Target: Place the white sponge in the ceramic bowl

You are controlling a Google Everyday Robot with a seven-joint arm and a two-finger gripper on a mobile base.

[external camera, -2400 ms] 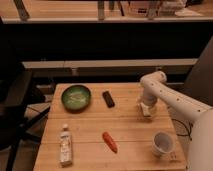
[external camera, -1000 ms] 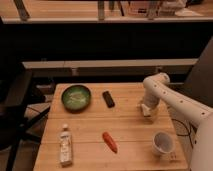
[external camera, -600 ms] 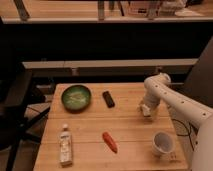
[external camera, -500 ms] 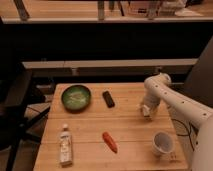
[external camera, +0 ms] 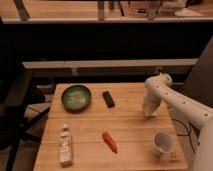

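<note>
The ceramic bowl, round with a mottled green inside and a dark rim, sits at the table's far left. My gripper points down at the table top on the right side, well to the right of the bowl. The white arm reaches in from the right edge. The white sponge does not show as a separate thing. It is hidden by the gripper or out of view.
A black bar-shaped object lies right of the bowl. An orange carrot lies at front centre. A white-labelled bottle lies at front left. A white cup stands at front right. The wooden table has dark chairs to its left.
The gripper has sunk slightly toward the table top on the right side. The bowl, bar, carrot, bottle and cup have not moved.
</note>
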